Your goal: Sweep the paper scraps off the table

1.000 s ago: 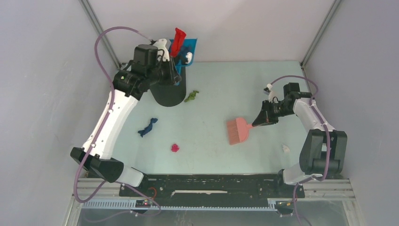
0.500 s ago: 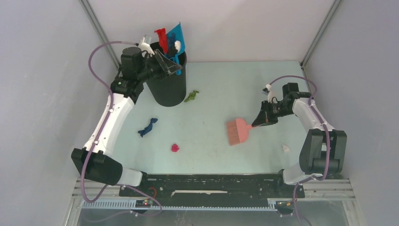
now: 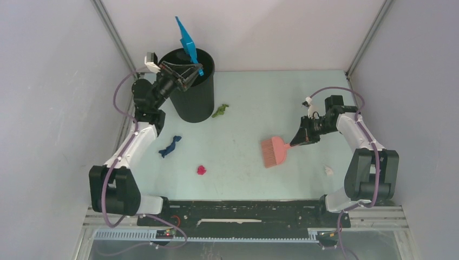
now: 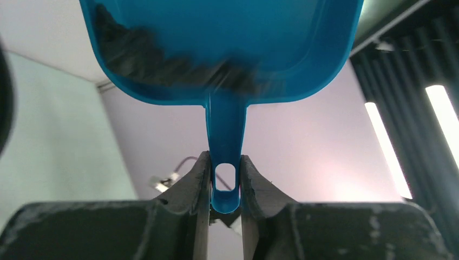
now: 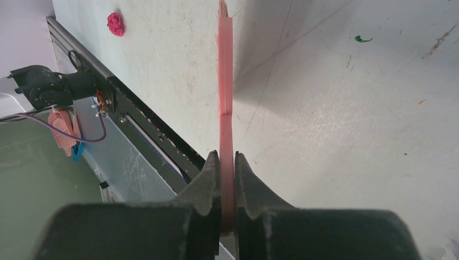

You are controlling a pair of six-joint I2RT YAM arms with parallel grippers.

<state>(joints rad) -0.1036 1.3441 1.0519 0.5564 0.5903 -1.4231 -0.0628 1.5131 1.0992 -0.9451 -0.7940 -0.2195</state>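
My left gripper [image 3: 188,72] is shut on the handle of the blue dustpan [image 3: 186,36], which stands tipped up on edge above the black bin [image 3: 196,97]. In the left wrist view the fingers [image 4: 200,179] clamp the dustpan's handle [image 4: 226,130], and a dark blurred mass lies in the pan [image 4: 162,59]. My right gripper [image 3: 301,137] is shut on the pink brush [image 3: 273,150], whose bristles rest on the table [image 3: 249,179]. Paper scraps lie on the table: green [image 3: 220,111], dark blue [image 3: 170,146], magenta [image 3: 201,170]. The magenta scrap also shows in the right wrist view [image 5: 115,24].
A small white scrap [image 3: 328,170] lies near the right arm's base. The bin stands at the back left corner against the wall. A black rail [image 3: 238,208] runs along the near edge. Grey walls close in the left, back and right.
My left arm has risen and tipped the dustpan up over the bin. The red scrap seen on it earlier no longer shows. The right arm and brush have not moved.
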